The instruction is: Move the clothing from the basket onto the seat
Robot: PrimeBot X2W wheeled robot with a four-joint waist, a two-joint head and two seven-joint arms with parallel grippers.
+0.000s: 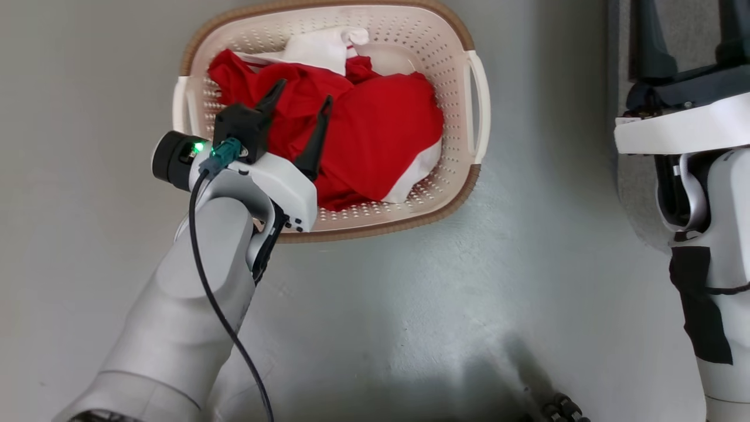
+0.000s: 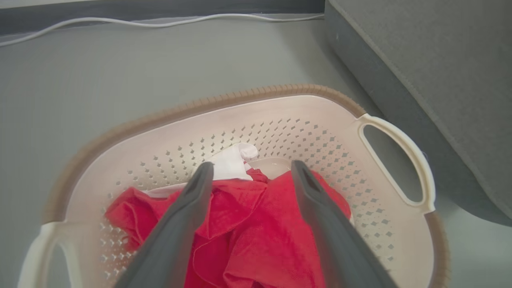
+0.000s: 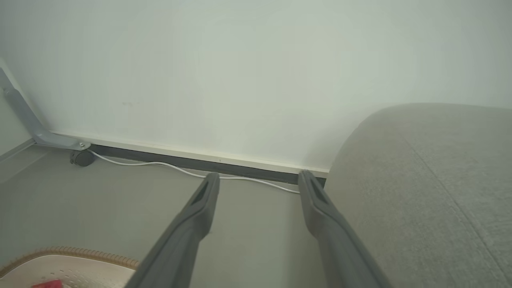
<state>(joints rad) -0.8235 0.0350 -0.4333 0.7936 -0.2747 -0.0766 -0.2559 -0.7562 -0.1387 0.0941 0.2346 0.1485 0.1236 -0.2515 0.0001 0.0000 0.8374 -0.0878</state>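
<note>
The basket [image 1: 375,225] stands on the grey floor, cream and perforated with a brown rim [image 2: 248,96]. In it lies the clothing [image 1: 375,129], crumpled red fabric with white parts [image 2: 248,240]. My left gripper [image 1: 302,99] hangs open just above the pile's left half, its two dark fingers [image 2: 188,216] spread over the red cloth with nothing between them. The grey seat [image 2: 440,80] rises just past the basket's right handle. My right gripper [image 3: 259,178] is open and empty, held above the floor beside the seat [image 3: 432,180], with a corner of the basket [image 3: 72,256] below it.
A white cable [image 3: 160,164] runs along the dark baseboard under the pale wall. A grey metal leg with a caster [image 3: 82,158] stands at the wall's left. My right arm [image 1: 720,193] fills the head view's right edge. Bare floor [image 1: 410,322] lies before the basket.
</note>
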